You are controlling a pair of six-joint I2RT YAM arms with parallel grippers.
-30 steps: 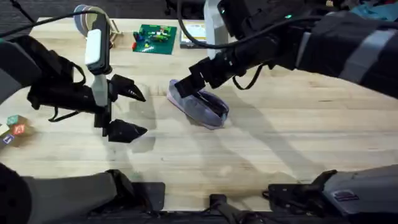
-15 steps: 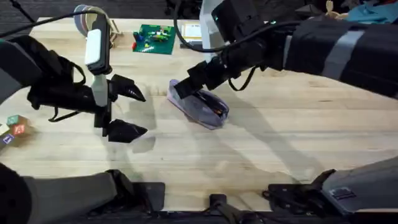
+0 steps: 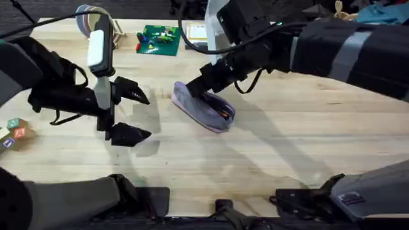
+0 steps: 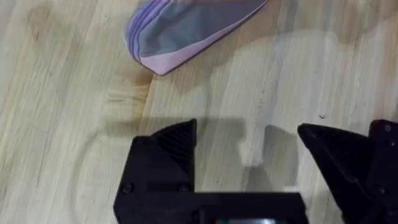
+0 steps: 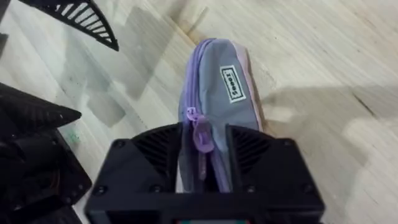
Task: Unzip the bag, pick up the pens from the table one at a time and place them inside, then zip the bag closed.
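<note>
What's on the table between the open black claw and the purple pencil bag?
Nothing. In the overhead view, only bare light wooden table lies between the left claw and the soft lavender-purple fabric pouch. The left wrist view shows the same bare wood.

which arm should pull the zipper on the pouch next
Right, probably. The right gripper already straddles the bag at its zipper pull, while the left gripper hangs open, apart from it.

A robotics lab bench: butcher-block table (image 3: 287,147), toy blocks (image 3: 13,131), green brick model (image 3: 158,38).
</note>
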